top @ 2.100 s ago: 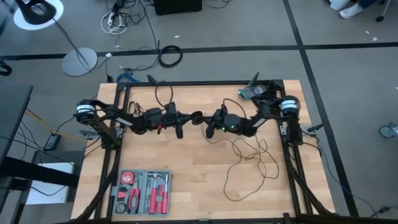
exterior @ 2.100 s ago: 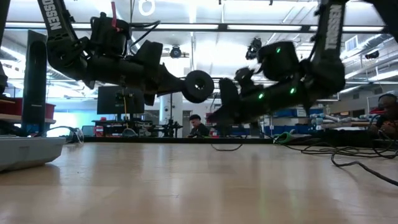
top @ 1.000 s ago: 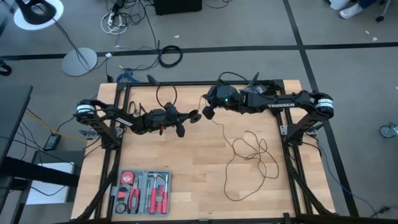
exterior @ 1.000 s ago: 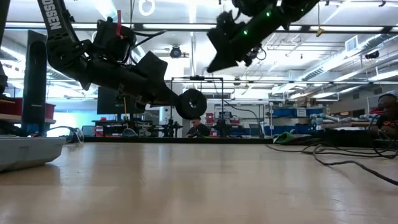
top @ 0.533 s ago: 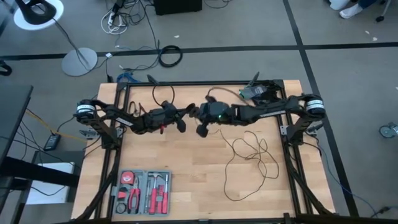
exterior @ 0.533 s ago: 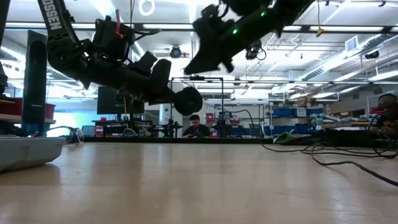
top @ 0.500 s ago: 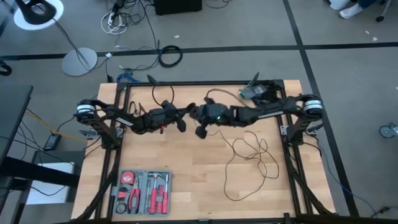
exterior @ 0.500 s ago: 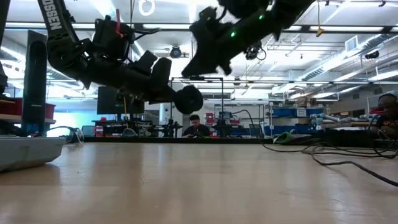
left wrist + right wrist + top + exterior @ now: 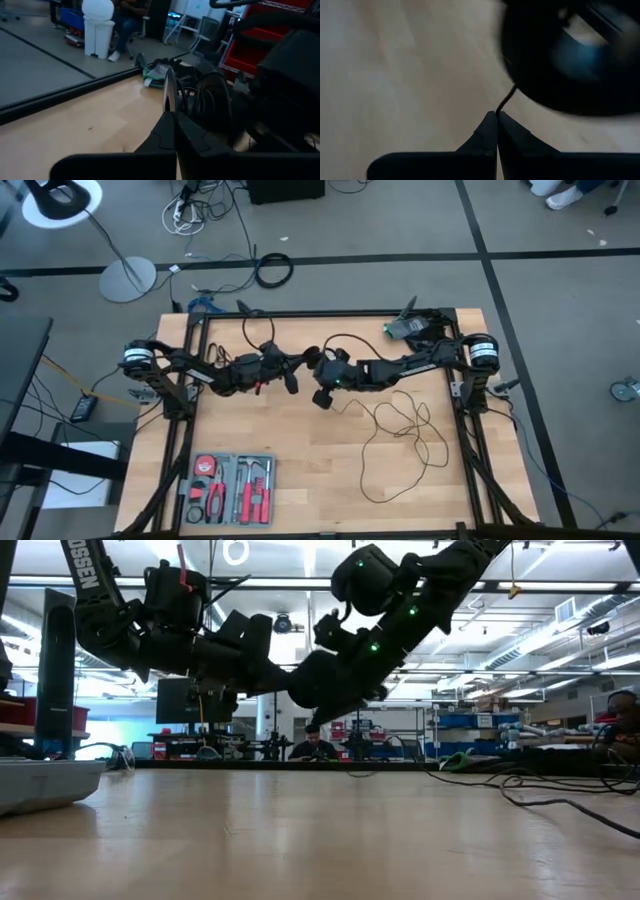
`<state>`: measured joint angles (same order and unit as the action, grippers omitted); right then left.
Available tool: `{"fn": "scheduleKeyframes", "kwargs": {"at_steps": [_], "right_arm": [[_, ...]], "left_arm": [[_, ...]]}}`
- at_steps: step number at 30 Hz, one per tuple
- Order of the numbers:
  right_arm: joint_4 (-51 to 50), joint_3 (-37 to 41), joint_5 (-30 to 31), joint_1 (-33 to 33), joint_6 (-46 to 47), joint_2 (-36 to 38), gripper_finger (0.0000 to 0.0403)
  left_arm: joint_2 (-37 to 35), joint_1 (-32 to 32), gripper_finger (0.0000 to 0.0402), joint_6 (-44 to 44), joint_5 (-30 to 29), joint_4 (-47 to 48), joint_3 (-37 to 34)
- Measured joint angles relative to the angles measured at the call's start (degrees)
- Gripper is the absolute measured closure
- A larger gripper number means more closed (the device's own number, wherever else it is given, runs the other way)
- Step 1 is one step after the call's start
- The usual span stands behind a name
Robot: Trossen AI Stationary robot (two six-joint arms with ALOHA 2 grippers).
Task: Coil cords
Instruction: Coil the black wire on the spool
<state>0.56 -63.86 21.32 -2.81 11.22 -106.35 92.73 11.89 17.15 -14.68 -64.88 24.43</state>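
The cord is one thin black wire. Its loose loops [image 9: 402, 430] lie on the table right of centre, and its round black puck [image 9: 169, 92] is held up in the air. My left gripper [image 9: 303, 367] reaches in level from the table's left and is shut on the puck. My right gripper [image 9: 322, 396] slants down from the right, right beside the puck, and is shut on the wire. In the low view both grippers [image 9: 315, 690] overlap high above the tabletop. My left gripper pinches the puck by its two flat faces, so its rim [image 9: 168, 85] shows edge-on above the fingertips. The fingers come level from the table's left. The puck stands on edge, lifted clear of the table. My right gripper pinches the thin wire [image 9: 501, 106] between its fingertips, slanting down from the table's right. From the tips the wire runs a short way to a dark round shape just ahead. The rest trails slack to the loops on the table [image 9: 380, 412].
An open tool case [image 9: 228, 487] lies near the table's front left. A green item [image 9: 405, 328] sits at the far right corner. Black frame rails [image 9: 192, 410] run along both sides. Bare wood lies between the tool case and the cord loops.
My right gripper, shut on the wire all along, has come down from high over the table's far side toward its near left, ending close beside the puck. The wire strand below it has slackened toward the loops. My left gripper has tipped its end slightly upward.
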Motion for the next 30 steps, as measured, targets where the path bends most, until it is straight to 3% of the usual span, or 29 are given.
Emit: {"fn": "scheduleKeyframes", "kwargs": {"at_steps": [3, 13, 20, 26, 30], "right_arm": [[0.2, 0.0, 0.7, 0.0, -1.5, 0.7, 0.0403], [16.3, 0.1, -8.2, 0.5, -11.4, 0.6, 0.0403], [17.3, 0.1, -2.2, 0.1, -15.0, 2.3, 0.0403], [9.8, 0.0, 0.2, -1.4, -12.9, 7.6, 0.0403], [10.7, 0.0, -1.6, -3.2, -13.5, 10.1, 0.0403]], "left_arm": [[0.0, 0.0, 0.0401, 0.1, 0.4, -0.2, 0.0], [0.0, 0.0, 0.0401, -1.6, -2.6, 0.5, 0.1], [0.0, 0.0, 0.0401, -1.6, -2.1, 2.7, 0.1], [0.0, 0.0, 0.0401, -1.3, -1.7, 5.4, 0.1], [0.0, 0.0, 0.0401, -1.7, -1.6, 5.2, 0.1]]}}
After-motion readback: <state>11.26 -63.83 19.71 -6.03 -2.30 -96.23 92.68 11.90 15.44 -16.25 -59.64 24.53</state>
